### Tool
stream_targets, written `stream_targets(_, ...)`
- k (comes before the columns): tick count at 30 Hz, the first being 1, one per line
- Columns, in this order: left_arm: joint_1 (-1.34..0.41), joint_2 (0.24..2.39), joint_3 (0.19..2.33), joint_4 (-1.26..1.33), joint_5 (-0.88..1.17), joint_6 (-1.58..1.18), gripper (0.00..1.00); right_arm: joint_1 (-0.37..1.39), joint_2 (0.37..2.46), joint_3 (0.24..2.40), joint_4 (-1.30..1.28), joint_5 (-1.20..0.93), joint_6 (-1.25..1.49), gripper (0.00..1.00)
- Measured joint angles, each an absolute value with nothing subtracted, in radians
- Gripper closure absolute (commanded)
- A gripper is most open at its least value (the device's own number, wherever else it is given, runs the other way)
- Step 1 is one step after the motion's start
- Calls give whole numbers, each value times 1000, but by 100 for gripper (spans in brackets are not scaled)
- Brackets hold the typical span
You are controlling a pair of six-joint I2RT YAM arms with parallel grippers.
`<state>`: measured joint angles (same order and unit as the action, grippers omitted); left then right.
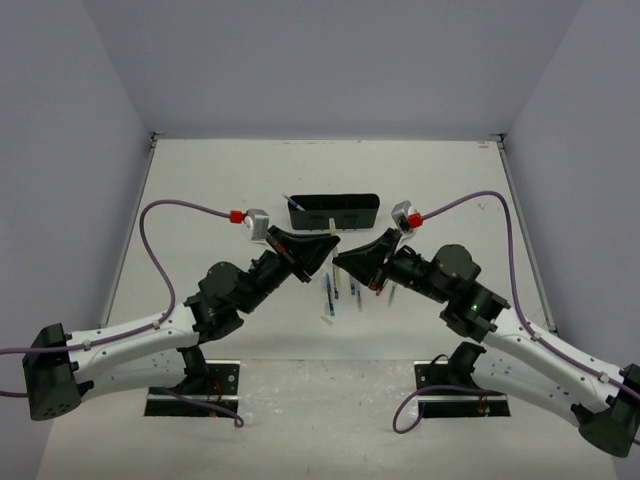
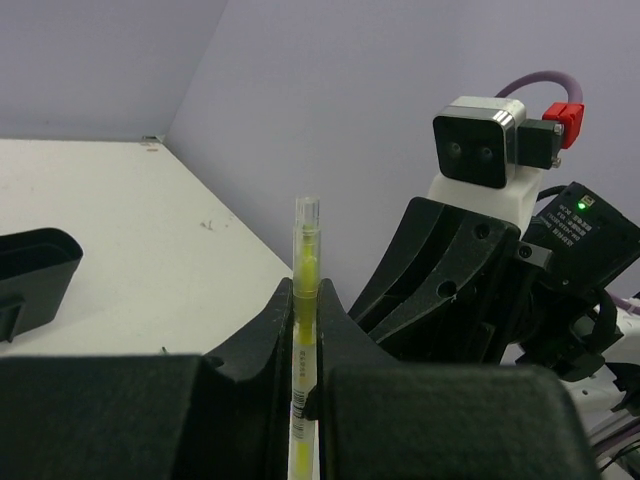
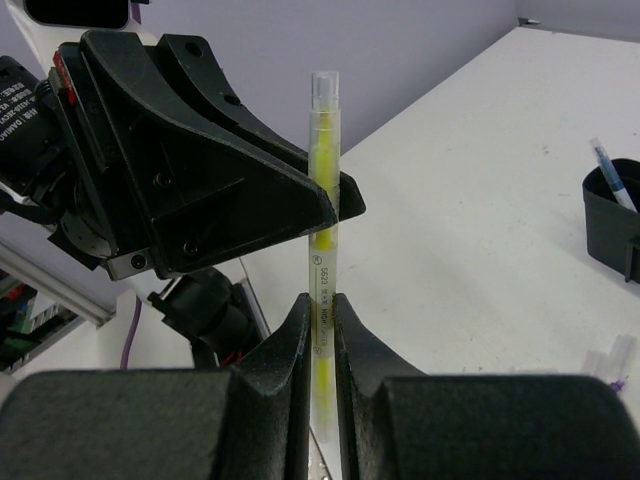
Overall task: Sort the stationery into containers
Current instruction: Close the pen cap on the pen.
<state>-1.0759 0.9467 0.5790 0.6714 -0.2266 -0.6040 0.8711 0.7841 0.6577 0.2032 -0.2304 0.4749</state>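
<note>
White tabletop point(image 1: 200, 185), boxed by lavender walls point(image 1: 330, 60), bears pens point(image 1: 327, 292).

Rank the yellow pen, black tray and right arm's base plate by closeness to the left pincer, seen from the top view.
1. Held in the left pincer: yellow pen.
2. Just behind it: tray.
3. Bottom right, farthest: base plate.
</note>
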Motion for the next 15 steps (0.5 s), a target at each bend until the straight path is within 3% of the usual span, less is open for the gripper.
stream_targets(2,-1075,947,580,673,-212,-593,100,871,785,663,196,-239,470,71)
stream_targets(4,-1076,948,580,675,-195,-588,100,869,790,671,194,-257,461,69)
stream_targets(8,-1078,948,580,684,-169,-587,100,870,816,680,203,-291,459,82)
stream_targets(10,-1078,948,580,687,-163,-587,100,870,830,680,203,-304,458,100)
stream_targets(11,-1078,948,580,687,-161,-587,98,870,836,680,202,-308,457,100)
stream_targets(13,-1078,947,581,684,-161,-586,65,870,836,680,200,-308,456,100)
stream_targets(14,-1078,946,583,684,-160,-586,55,870,834,680,200,-308,454,100)
stream_targets(15,-1078,945,587,676,-161,-585,52,870,831,680,198,-308,452,100)
